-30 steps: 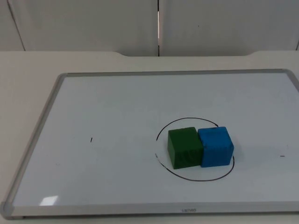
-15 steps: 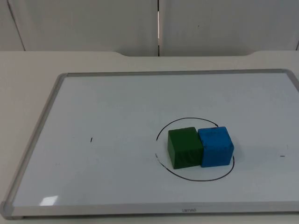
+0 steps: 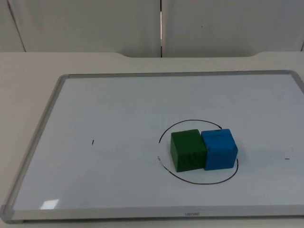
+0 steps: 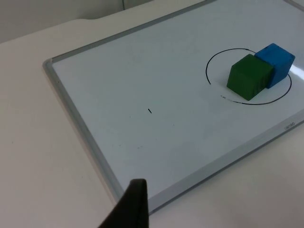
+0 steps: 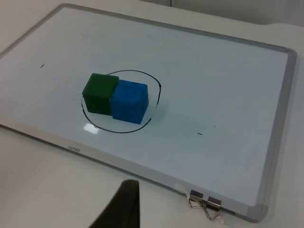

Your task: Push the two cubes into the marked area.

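White table (image 3: 28,66) ending at a grey partition wall (image 3: 95,23), with a metal-framed whiteboard (image 3: 118,118) lying flat on it. Drawn on the board, a thin black circle (image 3: 164,133), roughly round and broken at a few spots along its line. Inside that circle, a green cube (image 3: 187,150) and a blue cube (image 3: 219,149), side by side and touching along one face, green toward the left arm's side, blue toward the right arm's. Blue cube's outer edge right at the circle's line, hiding part of it; green cube well within the line. Same pair seen from the left wrist camera: green cube (image 4: 249,77) in front, blue cube (image 4: 277,61) pressed against it behind, circle (image 4: 211,64) looping around both. From the right wrist camera, blue cube (image 5: 129,101) nearer, green cube (image 5: 100,93) beside it, circle (image 5: 154,88) enclosing them. Two short black pen ticks on the board, one well off toward the left arm's side (image 3: 93,142), one near the right edge (image 3: 287,158). Two metal binder clips (image 5: 205,205) at a corner of the board frame. Left gripper (image 4: 129,209) held above the bare table just off the board's edge, well apart from the cubes; right gripper (image 5: 121,206) likewise above the table near the board's frame, well apart from the cubes. One black fingertip visible for each; cannot tell whether either is spread or closed. Nothing held by either.
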### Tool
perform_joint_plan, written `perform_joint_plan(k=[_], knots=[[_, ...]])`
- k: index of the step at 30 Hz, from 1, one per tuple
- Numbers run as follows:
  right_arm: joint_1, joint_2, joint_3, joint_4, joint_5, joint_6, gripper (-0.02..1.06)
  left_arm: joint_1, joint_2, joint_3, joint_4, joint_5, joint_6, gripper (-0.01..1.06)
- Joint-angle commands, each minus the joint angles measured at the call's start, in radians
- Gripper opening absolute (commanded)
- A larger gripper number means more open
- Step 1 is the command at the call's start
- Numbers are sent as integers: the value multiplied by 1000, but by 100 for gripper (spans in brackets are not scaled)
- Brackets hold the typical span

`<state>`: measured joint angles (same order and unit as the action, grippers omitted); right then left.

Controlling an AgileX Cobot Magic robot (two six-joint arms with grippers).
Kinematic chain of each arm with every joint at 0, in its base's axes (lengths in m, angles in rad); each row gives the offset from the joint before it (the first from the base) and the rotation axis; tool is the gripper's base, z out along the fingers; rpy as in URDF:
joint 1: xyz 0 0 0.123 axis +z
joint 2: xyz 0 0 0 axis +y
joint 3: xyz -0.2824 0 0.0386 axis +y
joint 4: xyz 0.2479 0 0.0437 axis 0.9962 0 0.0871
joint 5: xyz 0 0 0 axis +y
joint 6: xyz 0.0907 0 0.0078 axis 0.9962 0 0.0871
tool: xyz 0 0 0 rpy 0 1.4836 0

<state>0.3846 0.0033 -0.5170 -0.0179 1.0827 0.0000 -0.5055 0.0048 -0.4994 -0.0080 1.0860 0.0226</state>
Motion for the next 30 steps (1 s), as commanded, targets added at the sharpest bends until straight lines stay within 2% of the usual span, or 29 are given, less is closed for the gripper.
perform_joint_plan(k=[1,24,30], knots=[[-3,-3,2,3,-3,7,105,-4,-5,5,-2,-12,-2,105],[-6,-3,2,3,-5,7,105,-4,-5,5,-2,-12,-2,105],[-6,-3,2,3,-5,7,105,48,-5,5,-2,-12,-2,105]])
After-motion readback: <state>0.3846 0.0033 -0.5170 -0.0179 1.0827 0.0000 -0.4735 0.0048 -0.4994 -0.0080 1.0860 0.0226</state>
